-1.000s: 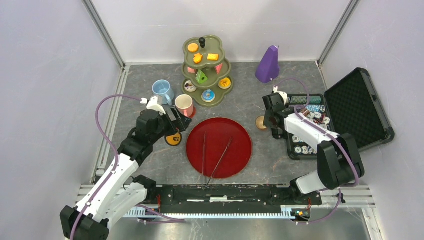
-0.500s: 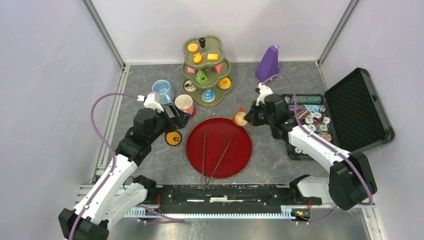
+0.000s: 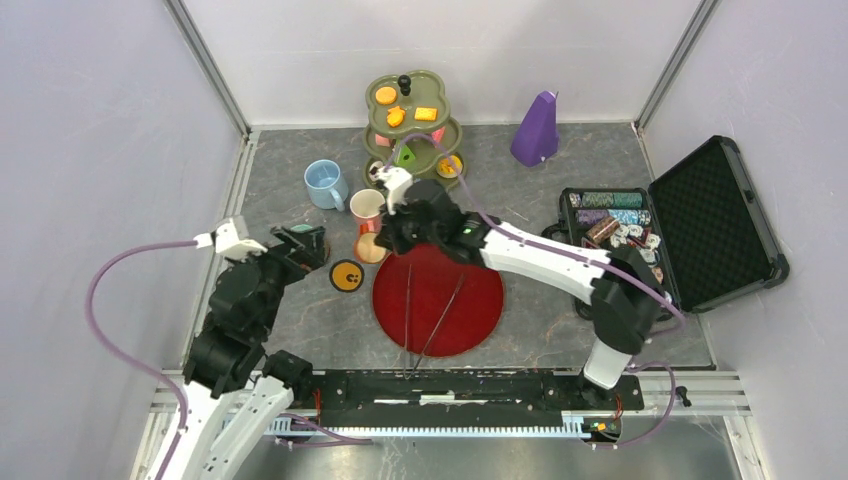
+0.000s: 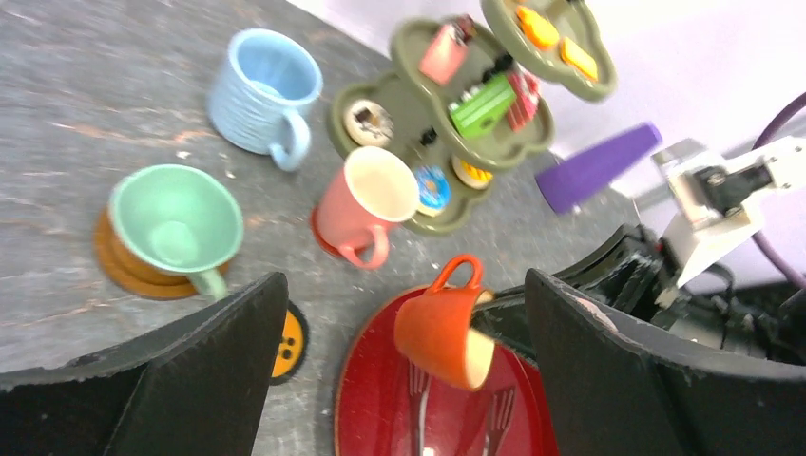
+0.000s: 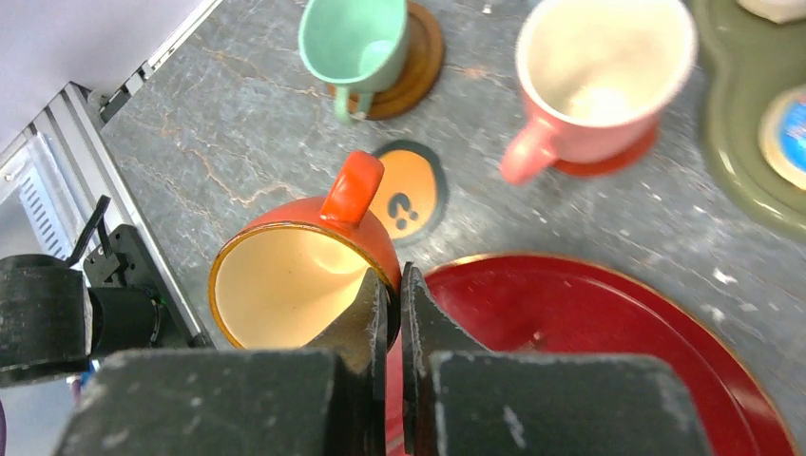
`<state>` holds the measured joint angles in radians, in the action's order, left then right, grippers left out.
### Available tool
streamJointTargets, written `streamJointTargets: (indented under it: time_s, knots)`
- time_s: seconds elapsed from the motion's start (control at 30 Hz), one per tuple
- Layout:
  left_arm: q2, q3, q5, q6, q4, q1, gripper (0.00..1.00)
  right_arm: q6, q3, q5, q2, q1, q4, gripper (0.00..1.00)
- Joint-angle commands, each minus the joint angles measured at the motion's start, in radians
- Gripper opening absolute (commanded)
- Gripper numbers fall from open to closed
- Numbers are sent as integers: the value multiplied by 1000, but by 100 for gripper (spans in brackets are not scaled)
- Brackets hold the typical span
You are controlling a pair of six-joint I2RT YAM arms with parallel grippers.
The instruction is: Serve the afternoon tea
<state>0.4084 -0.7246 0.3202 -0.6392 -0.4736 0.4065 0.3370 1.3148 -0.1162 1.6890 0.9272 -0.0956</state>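
The right gripper [image 5: 392, 285] is pinched tight on the rim of the small orange cup [image 5: 295, 275]. One finger is inside the cup and one is outside. The cup is shiny and round, cream inside, with a loop handle. It hangs tipped over the top left edge of the smooth red plate [image 3: 480, 310], near the pink mug [image 5: 599, 85]. The left gripper [image 4: 404, 285] is wide open and holds nothing.

The green mug [image 5: 356, 38] sits on a round brown coaster [image 5: 418, 66]. The table [image 5: 238, 123] looks like grey stone with cracks.

A second ago the cup was down on the right side of the plate, by the case of chips [image 3: 715, 220]. Now the right arm has swung it across to the left. The left arm has pulled back.

The little orange coaster [image 5: 404, 199] has a black mark I cannot read.
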Motion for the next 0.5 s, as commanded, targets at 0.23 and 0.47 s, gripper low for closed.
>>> streamJointTargets:
  time_s: [0.23,0.47]
  knots:
    - [-202,-100,310,136,-227,2,100,-24,517,247,381,158,-284,0]
    - [-252,-109,329,177,-270,2,100,-37,656,331,509,179,-345,0]
